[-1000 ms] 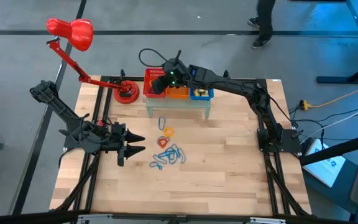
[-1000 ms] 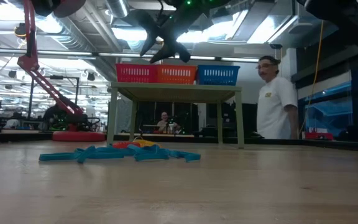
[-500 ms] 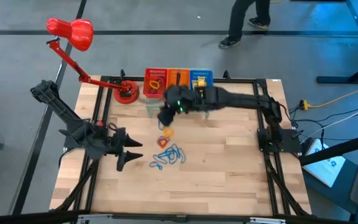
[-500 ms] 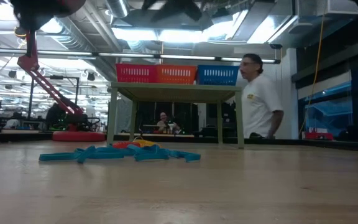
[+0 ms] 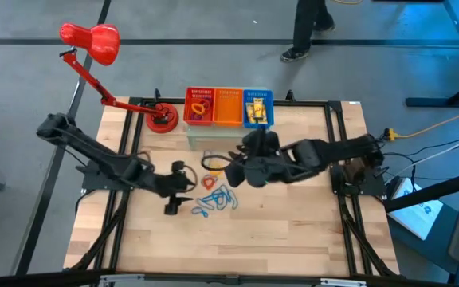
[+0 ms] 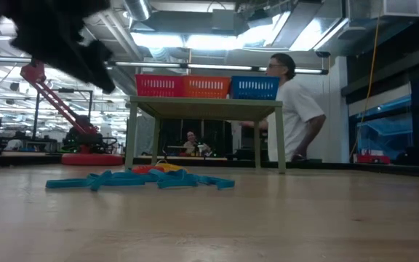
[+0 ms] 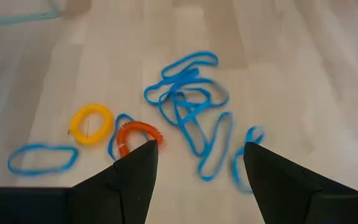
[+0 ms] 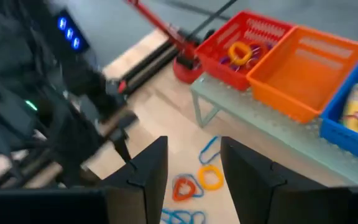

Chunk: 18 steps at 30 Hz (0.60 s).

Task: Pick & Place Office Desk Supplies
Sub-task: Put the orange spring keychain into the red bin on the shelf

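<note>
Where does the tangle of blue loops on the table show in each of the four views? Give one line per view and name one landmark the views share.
High view: tangle of blue loops at table centre, between the two grippers.
Low view: flat blue heap left of centre on the tabletop.
Left wrist view: centre, beyond the open left gripper.
Right wrist view: only its edge at the bottom.
Shared landmark: the orange ring beside the tangle.

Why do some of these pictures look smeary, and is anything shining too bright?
Low view: the dark arm at upper left is smeared, ceiling lights glare white. Right wrist view: the whole scene is soft, the left arm smeared. Left wrist view: blue loops slightly blurred. High view: evenly lit.
</note>
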### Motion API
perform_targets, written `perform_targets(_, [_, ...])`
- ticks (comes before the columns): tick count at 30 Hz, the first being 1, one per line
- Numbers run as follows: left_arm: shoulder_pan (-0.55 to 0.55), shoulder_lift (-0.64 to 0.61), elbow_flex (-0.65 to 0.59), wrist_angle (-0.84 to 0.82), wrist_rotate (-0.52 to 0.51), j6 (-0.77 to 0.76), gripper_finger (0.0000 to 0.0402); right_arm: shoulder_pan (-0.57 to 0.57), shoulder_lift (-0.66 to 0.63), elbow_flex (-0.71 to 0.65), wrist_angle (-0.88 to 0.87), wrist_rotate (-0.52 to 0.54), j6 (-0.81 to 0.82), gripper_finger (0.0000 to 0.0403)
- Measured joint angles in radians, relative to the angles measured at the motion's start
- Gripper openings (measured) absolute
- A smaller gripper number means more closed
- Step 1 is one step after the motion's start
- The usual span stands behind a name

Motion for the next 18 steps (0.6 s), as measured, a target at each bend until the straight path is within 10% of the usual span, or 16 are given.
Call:
perform_targets(11, [0.157, 0.289, 0.003, 0.161, 0.191, 0.251, 0.0235, 0.124, -0.064, 0.000, -0.024, 0.196, 0.155, 0.0138])
perform_targets(18, [0.188, 0.433, 0.091, 0.184, 0.114, 0.289, 0.0229, 0.153, -0.069, 0.000, -0.026, 0.216, 0.180, 0.0132])
